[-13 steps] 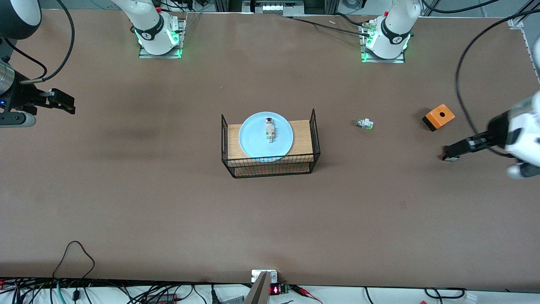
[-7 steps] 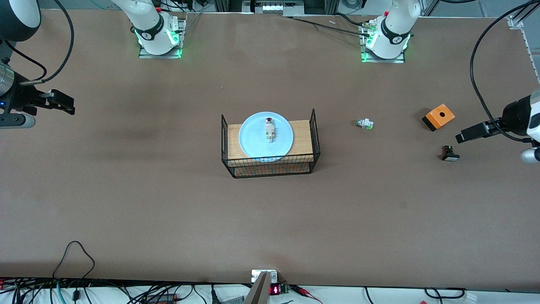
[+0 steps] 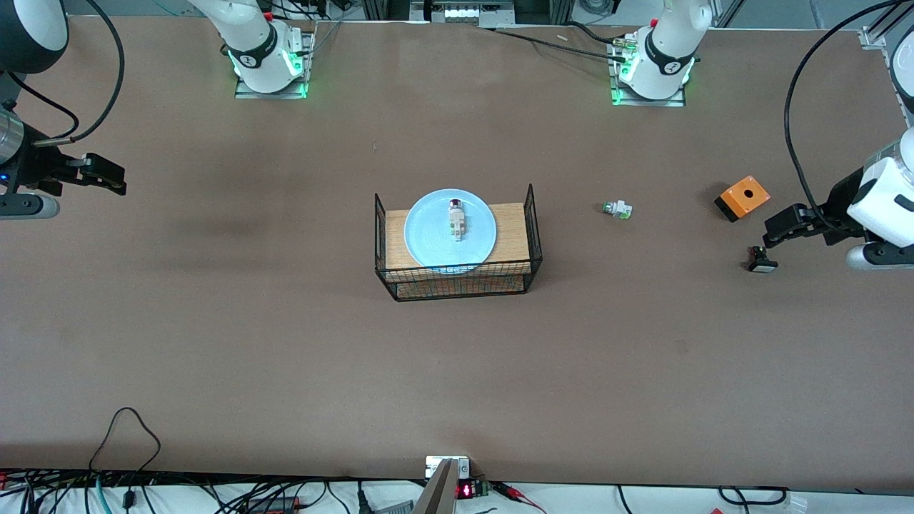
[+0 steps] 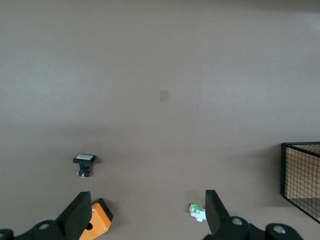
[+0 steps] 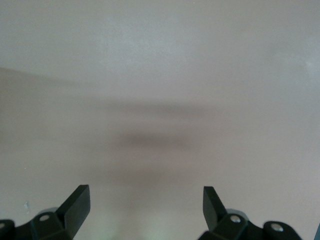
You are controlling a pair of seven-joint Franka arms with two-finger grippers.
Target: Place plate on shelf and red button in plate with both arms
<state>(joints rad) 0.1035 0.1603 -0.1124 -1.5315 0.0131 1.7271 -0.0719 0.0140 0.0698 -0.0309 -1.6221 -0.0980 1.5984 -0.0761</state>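
The pale blue plate (image 3: 450, 230) lies on the wooden board in the wire rack (image 3: 532, 235) at the table's middle. The red button (image 3: 456, 218), white with a red cap, lies on the plate. My left gripper (image 3: 775, 232) is open and empty in the air at the left arm's end of the table, over bare table beside the orange box; its fingers (image 4: 80, 217) stand wide apart in the left wrist view. My right gripper (image 3: 107, 176) is open and empty at the right arm's end, over bare table; its fingers (image 5: 76, 202) stand wide apart.
An orange box (image 3: 742, 197) with a hole, a black button with a white cap (image 3: 761, 261) and a white part with a green cap (image 3: 617, 209) lie toward the left arm's end. They also show in the left wrist view: box (image 4: 92, 225), black button (image 4: 83, 164), white part (image 4: 196, 211).
My left gripper swung outward, then came back a little toward the orange box. The right arm barely moved.
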